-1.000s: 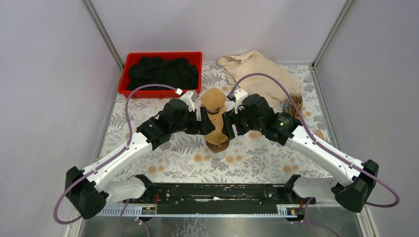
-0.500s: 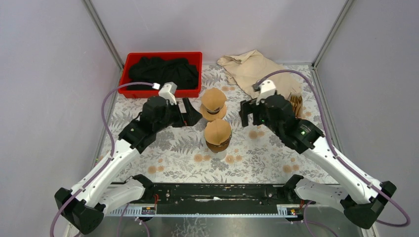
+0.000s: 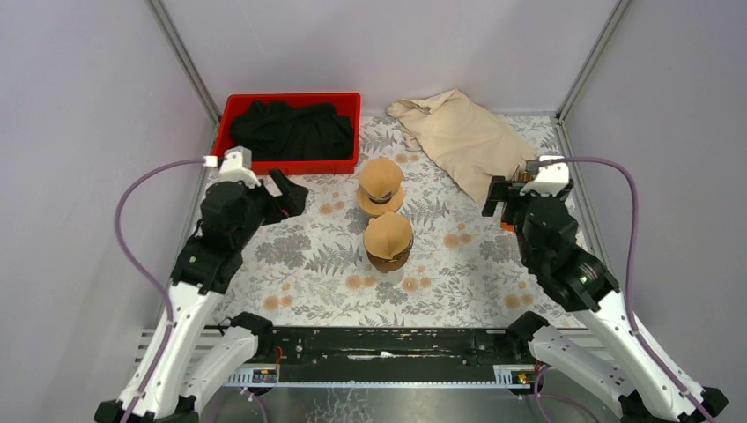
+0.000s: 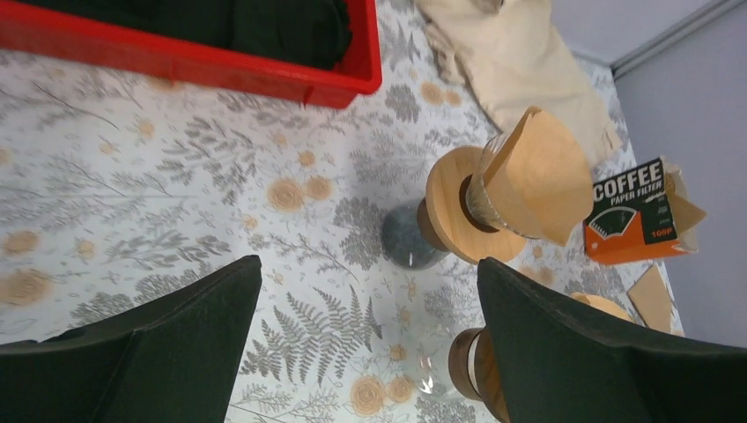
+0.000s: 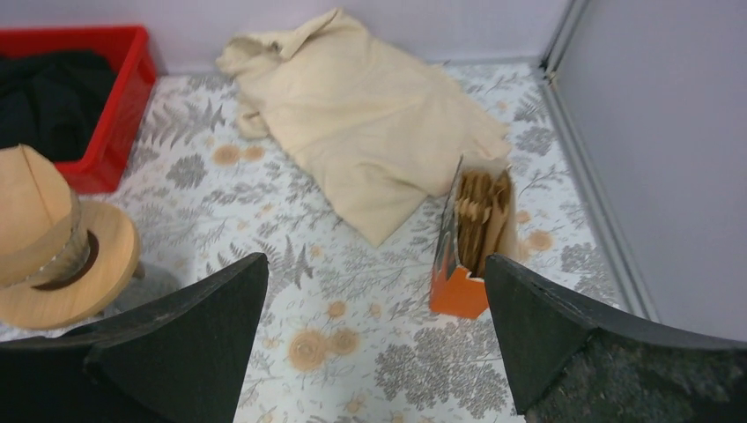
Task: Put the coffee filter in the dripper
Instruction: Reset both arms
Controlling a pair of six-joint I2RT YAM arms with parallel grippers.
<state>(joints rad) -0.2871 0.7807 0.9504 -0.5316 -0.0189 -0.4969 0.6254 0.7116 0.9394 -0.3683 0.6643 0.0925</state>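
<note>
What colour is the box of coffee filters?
The box is orange with a black label; left wrist view shows it best.

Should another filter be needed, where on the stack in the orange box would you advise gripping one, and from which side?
Pinch the exposed top edge of the filters from above, probably with the right gripper, which is nearest. The orange box stands upright, open-topped, so its walls cover everything below.

The far dripper (image 3: 380,204) stands mid-bench (image 3: 299,256) with a filter (image 3: 380,179) in it. Just before it stands the near dripper (image 3: 388,260), holding a second filter (image 3: 388,233). Behind-left of the far dripper lies a tray (image 3: 291,99) with a garment (image 3: 291,130) in it. Behind-right lies a cloth (image 3: 462,132), and well to the right stands a box (image 5: 460,295).
</note>
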